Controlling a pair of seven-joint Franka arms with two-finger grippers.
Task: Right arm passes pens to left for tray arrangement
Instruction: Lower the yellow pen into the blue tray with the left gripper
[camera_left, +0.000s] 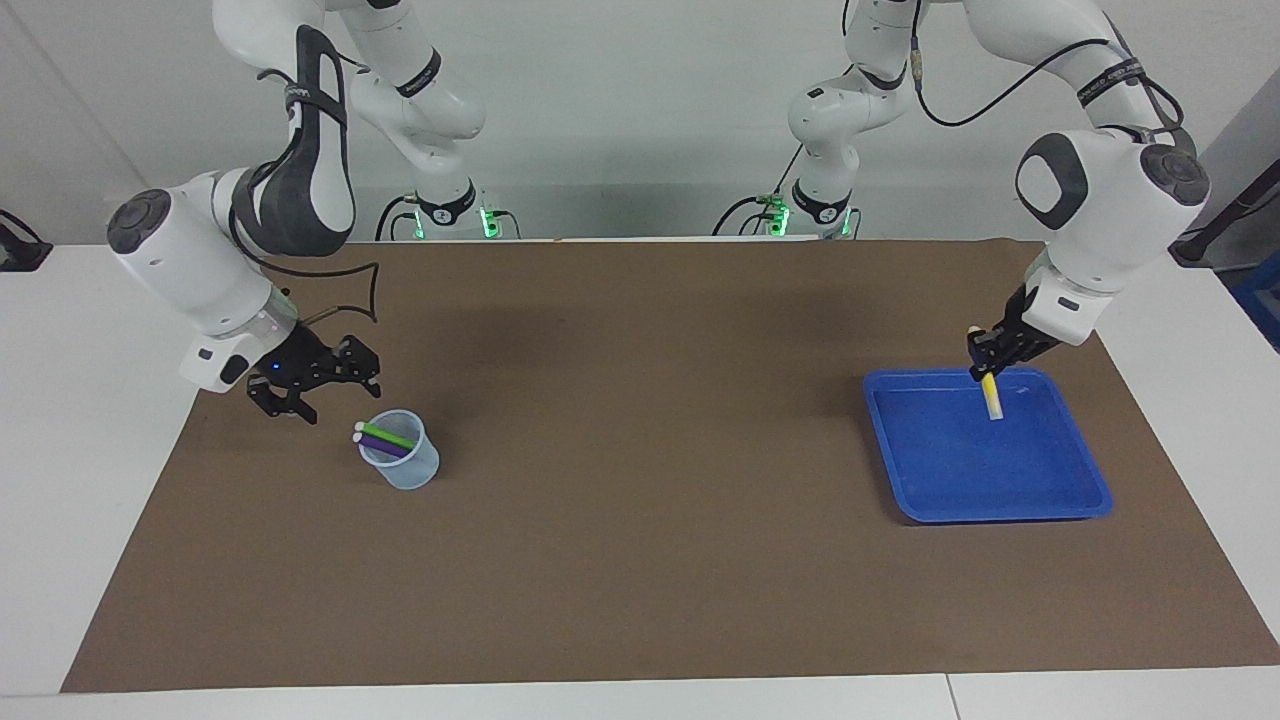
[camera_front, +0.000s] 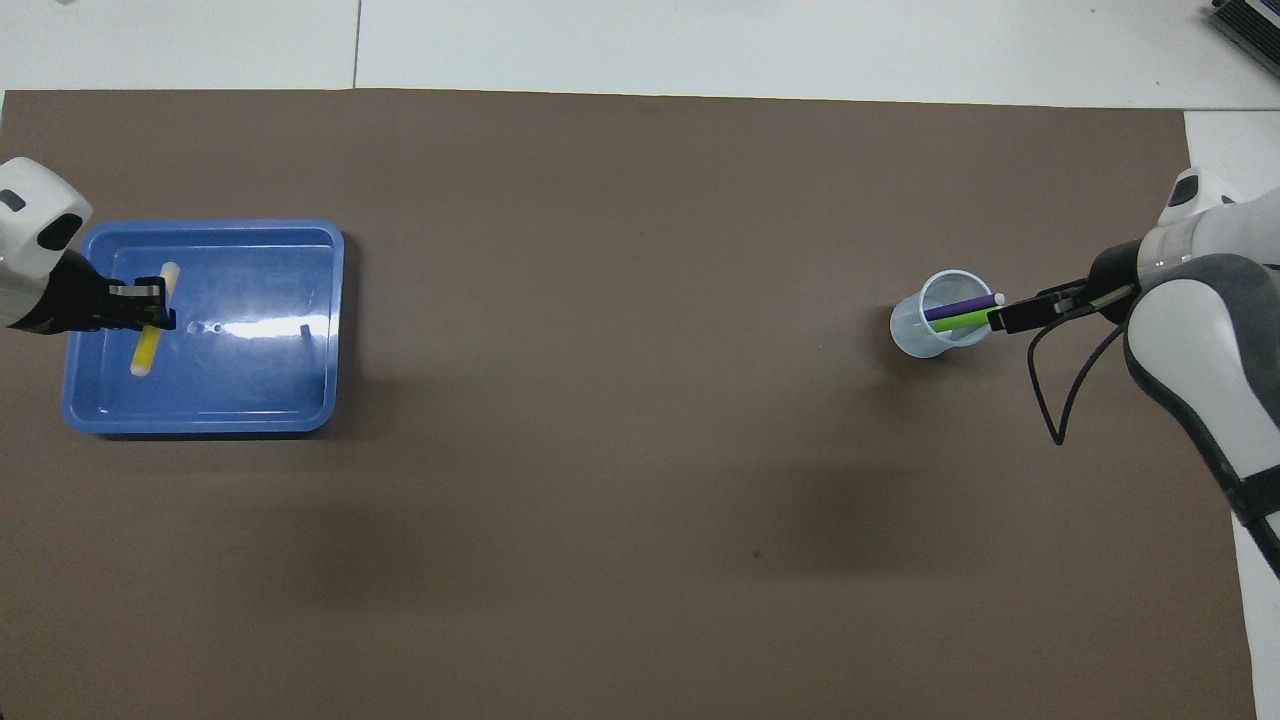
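I see the left gripper (camera_left: 988, 358) clamped across the slim yellow marker pen (camera_left: 991, 396), tilted above the shallow blue plastic tray (camera_left: 1000, 505); the right gripper (camera_left: 318, 388) hangs wide open and empty beside the translucent plastic cup (camera_left: 405, 468).

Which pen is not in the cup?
The yellow pen. The left tool holds it over the blue tray, while the purple pen and the green pen stand together in the clear cup.

- Setting: robotics laboratory.
- Evidence: two white arms (camera_left: 230, 270) bench-mounted at a white table (camera_left: 100, 330); brown mat (camera_left: 640, 520); bare wall; exposed cabling; green base lights (camera_left: 488, 222).
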